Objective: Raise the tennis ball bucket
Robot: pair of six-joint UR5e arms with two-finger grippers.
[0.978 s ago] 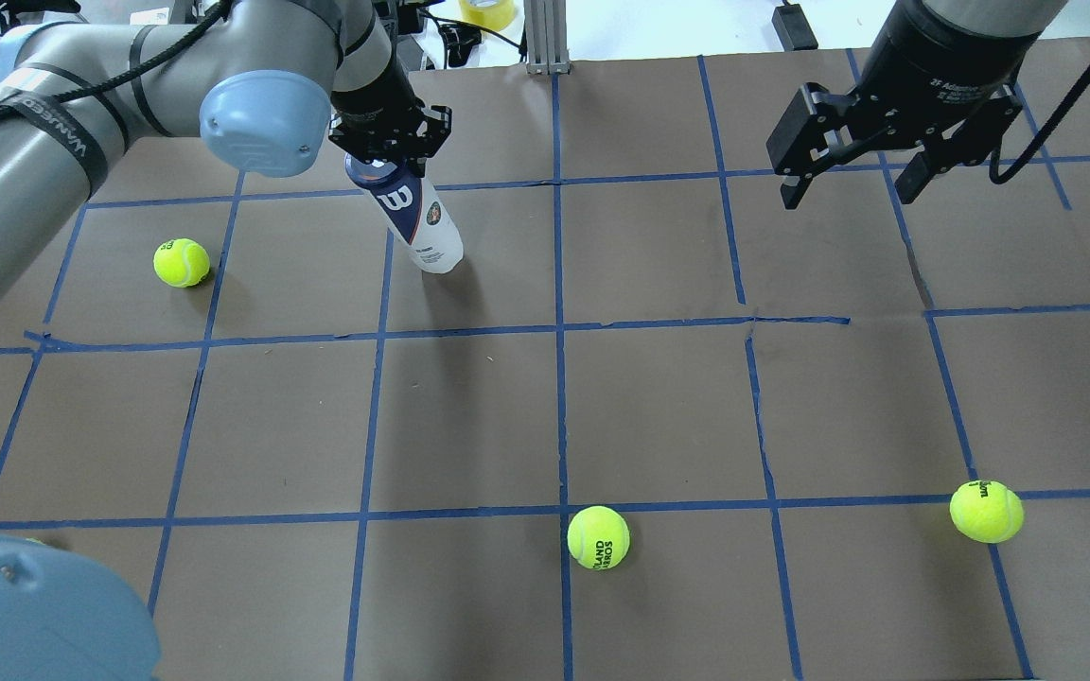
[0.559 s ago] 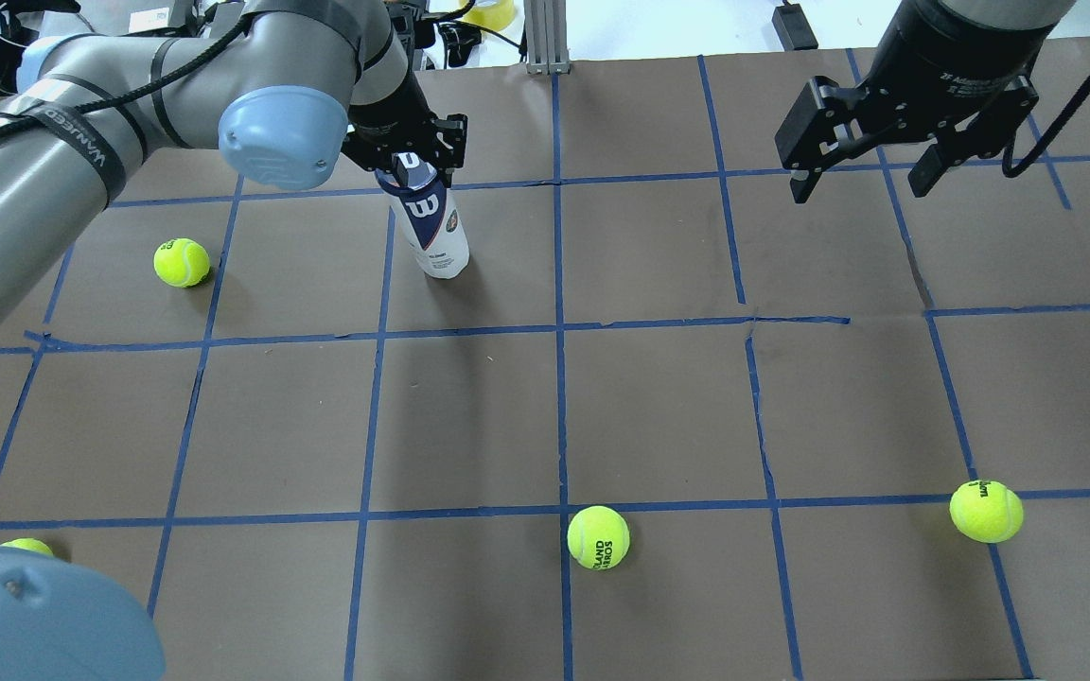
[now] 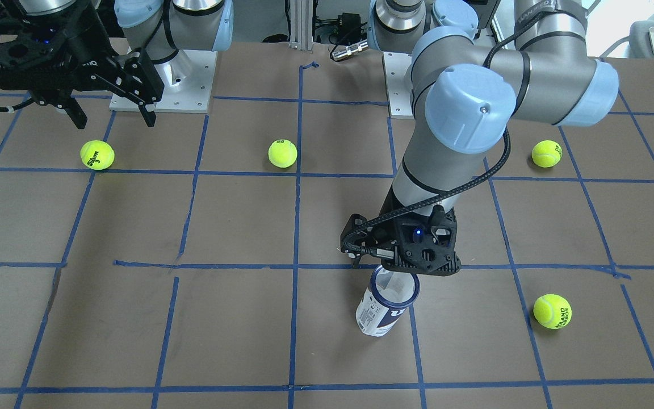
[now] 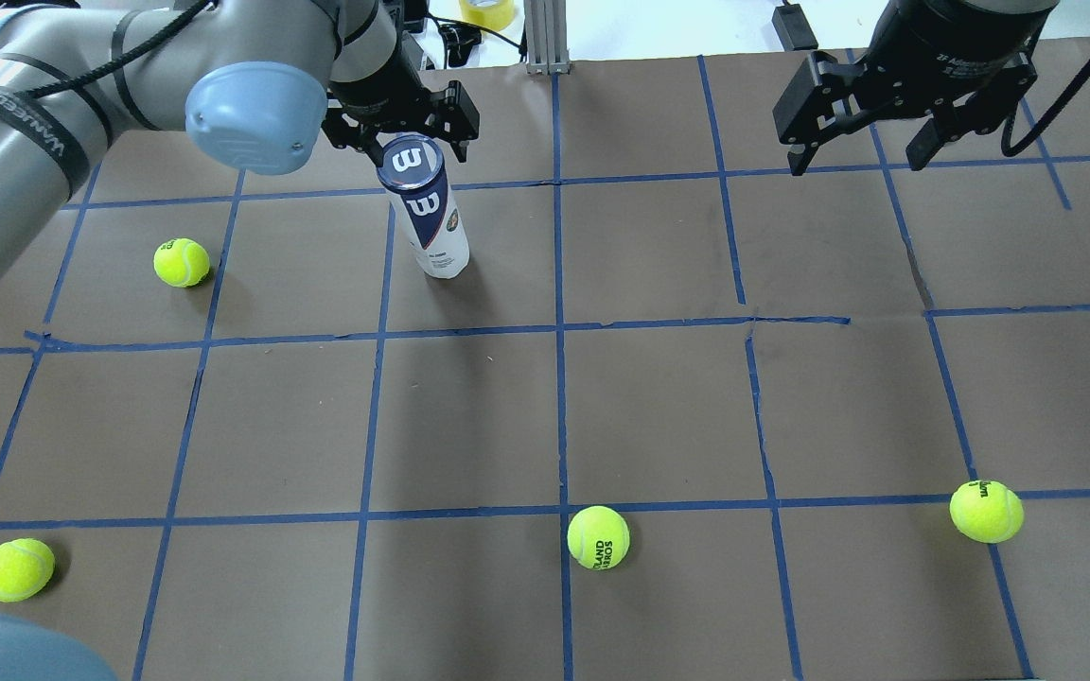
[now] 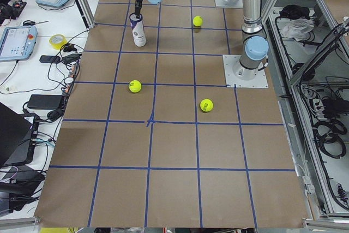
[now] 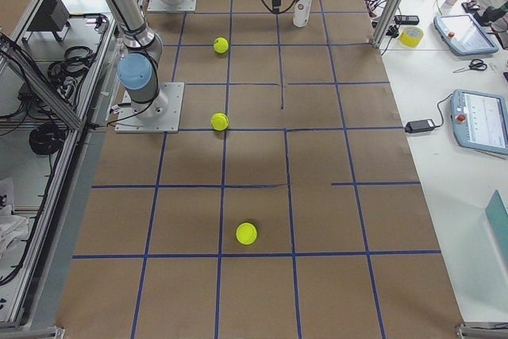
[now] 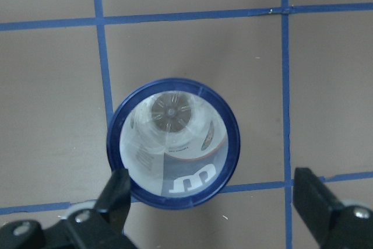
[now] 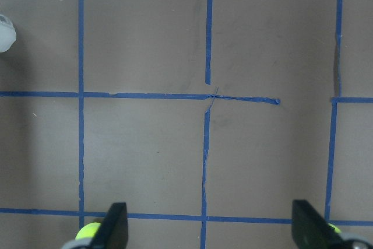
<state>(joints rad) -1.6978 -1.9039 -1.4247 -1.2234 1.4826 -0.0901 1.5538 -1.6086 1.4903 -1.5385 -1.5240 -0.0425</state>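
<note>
Tennis ball bucket (image 4: pixel 427 213), a slim clear-plastic can with a navy band, stood upright at eleven o'clock on the brown table (image 4: pixel 659 407). The left gripper (image 4: pixel 400 128) hovered over its top, jaws spread to straddle it. The right gripper (image 4: pixel 857 163) idled, spread too.

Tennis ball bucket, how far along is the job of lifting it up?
Not off the table now: the tennis ball bucket stands upright on the table. In hand: nothing; the left end effector is open by its lid, gripping nothing, and the right end effector hangs open far off. Remaining: if the bucket must leave the table, a grasp and a raise.
</note>
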